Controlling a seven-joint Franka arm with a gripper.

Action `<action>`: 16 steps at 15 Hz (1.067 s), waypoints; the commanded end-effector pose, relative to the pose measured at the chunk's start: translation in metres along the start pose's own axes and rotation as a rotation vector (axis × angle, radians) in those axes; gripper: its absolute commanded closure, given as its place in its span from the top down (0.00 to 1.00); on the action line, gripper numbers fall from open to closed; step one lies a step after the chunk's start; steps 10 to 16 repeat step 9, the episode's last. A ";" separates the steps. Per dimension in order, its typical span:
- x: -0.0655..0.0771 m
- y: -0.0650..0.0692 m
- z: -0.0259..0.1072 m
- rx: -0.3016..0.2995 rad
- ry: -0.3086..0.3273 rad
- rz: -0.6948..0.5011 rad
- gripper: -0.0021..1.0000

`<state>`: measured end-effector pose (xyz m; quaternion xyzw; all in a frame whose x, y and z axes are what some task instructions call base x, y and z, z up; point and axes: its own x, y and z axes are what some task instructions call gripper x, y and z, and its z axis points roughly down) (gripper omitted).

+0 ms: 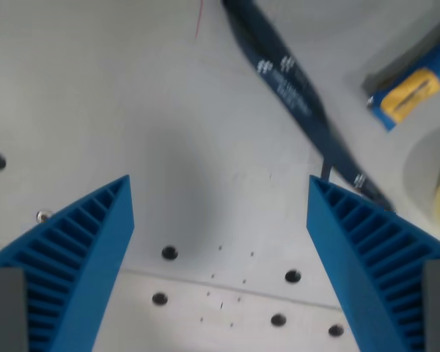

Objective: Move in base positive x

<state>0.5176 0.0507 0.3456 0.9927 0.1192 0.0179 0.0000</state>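
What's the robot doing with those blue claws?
Right now it holds nothing. The gripper is open, its two blue ribbed fingers spread wide above a grey table dotted with small holes. A dark blue strap with white printing lies slanting across the table, passing behind the finger on the wrist view's right. Near the wrist view's upper right sits a blue and yellow object, too blurred to name. The fingers grip none of these.

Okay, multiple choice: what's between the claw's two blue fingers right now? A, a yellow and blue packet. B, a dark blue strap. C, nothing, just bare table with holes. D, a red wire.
C: the claw stands open over bare table; the strap and packet lie beyond its fingers.
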 end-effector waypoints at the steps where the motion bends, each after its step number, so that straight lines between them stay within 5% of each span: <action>1: 0.017 0.009 -0.002 0.001 -0.039 -0.013 1.00; 9: 0.057 0.027 0.002 0.001 -0.039 -0.013 1.00; 16: 0.057 0.027 0.002 0.001 -0.039 -0.013 1.00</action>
